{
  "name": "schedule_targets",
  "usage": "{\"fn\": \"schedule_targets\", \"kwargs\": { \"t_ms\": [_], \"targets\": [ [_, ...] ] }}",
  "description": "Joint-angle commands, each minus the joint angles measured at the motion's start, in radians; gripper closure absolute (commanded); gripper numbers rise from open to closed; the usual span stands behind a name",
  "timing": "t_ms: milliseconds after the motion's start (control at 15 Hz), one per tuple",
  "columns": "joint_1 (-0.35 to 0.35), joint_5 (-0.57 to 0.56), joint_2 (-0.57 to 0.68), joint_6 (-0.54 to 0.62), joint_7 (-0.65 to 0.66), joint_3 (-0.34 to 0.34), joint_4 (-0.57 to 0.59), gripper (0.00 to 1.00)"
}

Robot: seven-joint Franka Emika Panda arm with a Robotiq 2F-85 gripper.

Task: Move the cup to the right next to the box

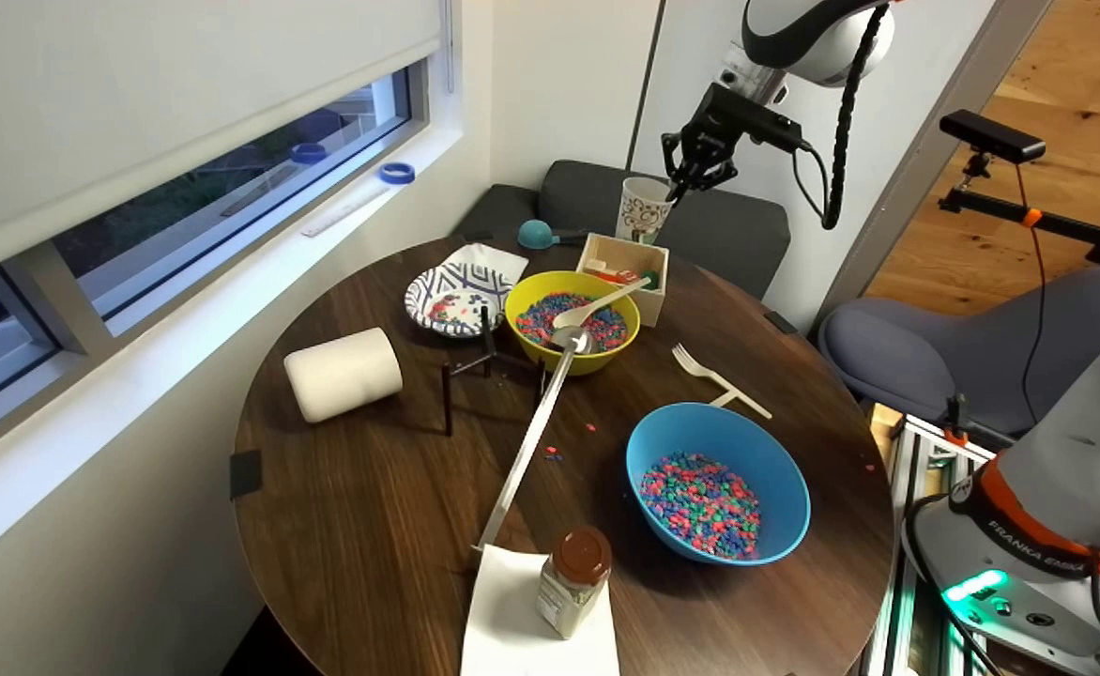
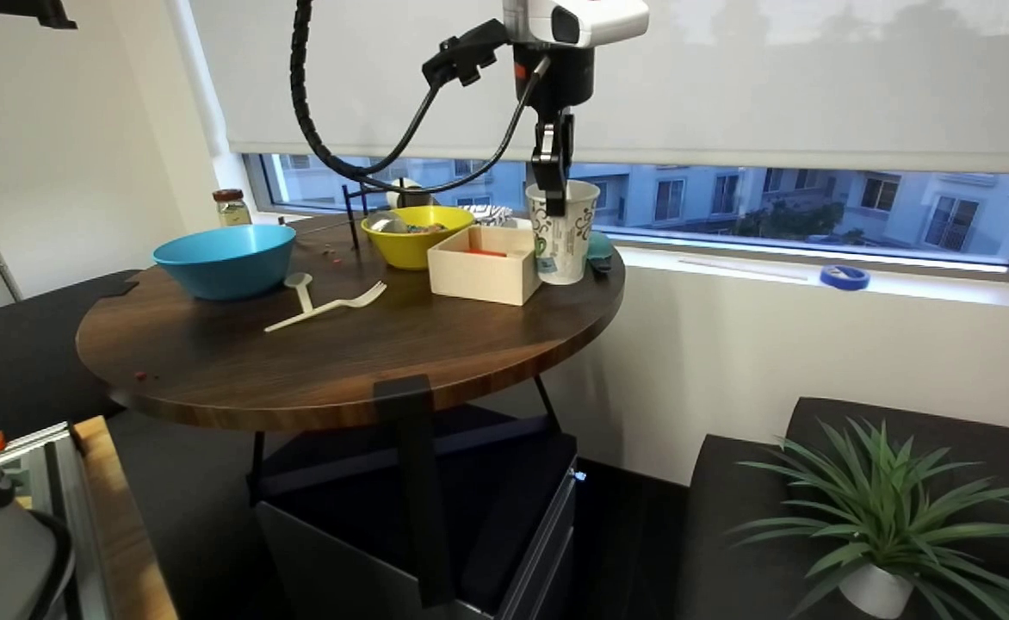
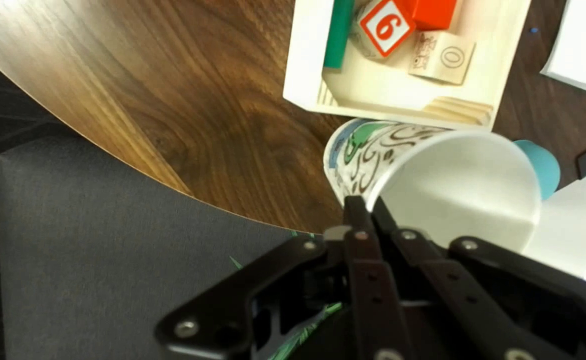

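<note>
Nearest me, on a flat white paper sheet (image 1: pixel 503 620) near the edge of the round dark-wood surface (image 1: pixel 353 526), stands a clear, square-sided jar with a brown lid (image 1: pixel 573 582). From that sheet's edge a long-handled metal ladle (image 1: pixel 524 453) stretches to a round yellow bowl (image 2: pixel 410 254), where its head and a pale spoon (image 1: pixel 606 299) rest above small coloured bits (image 1: pixel 611 329). Near the jar sits a wide, round blue bowl (image 1: pixel 719 427) holding more of them, with a slim pale fork (image 1: pixel 723 384) beyond it. A thin black stand (image 1: pixel 488 355) and a white cylinder (image 1: pixel 343 374) lying on its side take up the window side, near a white bowl patterned in dark blue (image 1: pixel 428 286).

Blocking one side of the cup is a shallow, rectangular pale-wood box (image 2: pixel 473 280) with small blocks (image 3: pixel 443 56) inside, right by the yellow bowl. Just beside the box's end I see the tall, dark-swirled white paper cup (image 2: pixel 563 245); a teal scoop (image 1: pixel 536 235) lies near it. The cup's base seems to rest on the surface.

White and jointed, the robot arm (image 1: pixel 827 64) hangs high over the far edge, a thick black cable (image 2: pixel 300 77) looping from it. Its black two-fingered gripper (image 3: pixel 368 204) points down, fingers pinched together on the cup's rim, one outside the wall, the other seemingly inside.
</note>
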Motion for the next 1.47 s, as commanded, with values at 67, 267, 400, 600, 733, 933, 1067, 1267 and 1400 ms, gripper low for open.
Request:
{"fn": "schedule_targets", "kwargs": {
  "t_ms": [67,267,400,600,733,933,1067,1267,1400],
  "targets": [
    [-0.002,-0.038,-0.002,0.004,0.013,-0.004,0.005,0.99],
    [-0.008,-0.056,-0.005,0.026,0.011,-0.010,0.005,0.99],
    [-0.011,-0.059,-0.003,0.034,0.011,-0.013,0.004,0.99],
    [-0.012,-0.056,0.001,0.049,0.001,-0.016,-0.003,0.99],
    [-0.012,-0.050,0.005,0.059,-0.007,-0.016,-0.005,0.99],
    [-0.012,-0.036,0.013,0.073,-0.016,-0.018,-0.009,0.99],
    [-0.011,-0.027,0.019,0.078,-0.025,-0.018,-0.012,0.99],
    [-0.010,-0.025,0.027,0.077,-0.029,-0.018,-0.012,0.99],
    [-0.010,-0.025,0.031,0.072,-0.034,-0.017,-0.010,0.99]
  ]
}}
